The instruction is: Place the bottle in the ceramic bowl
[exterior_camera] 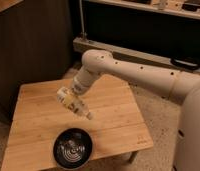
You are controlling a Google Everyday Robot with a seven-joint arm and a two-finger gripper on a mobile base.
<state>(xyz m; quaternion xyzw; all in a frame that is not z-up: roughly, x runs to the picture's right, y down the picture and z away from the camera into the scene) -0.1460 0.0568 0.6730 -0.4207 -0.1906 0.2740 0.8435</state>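
Camera view: my gripper pinches the bottle aloft, bowl empty below the jaws, so I judge lowering and release remain.

Gripper holds bottle (tilted, white) near ceramic bowl.

Dim, warm indoor light, background dark and unlit, wooden table the brightest surface, white arm softly lit from above, gripper over the table's middle, clasping the bottle, catches pale light, faint glints inside the glossy black bowl.
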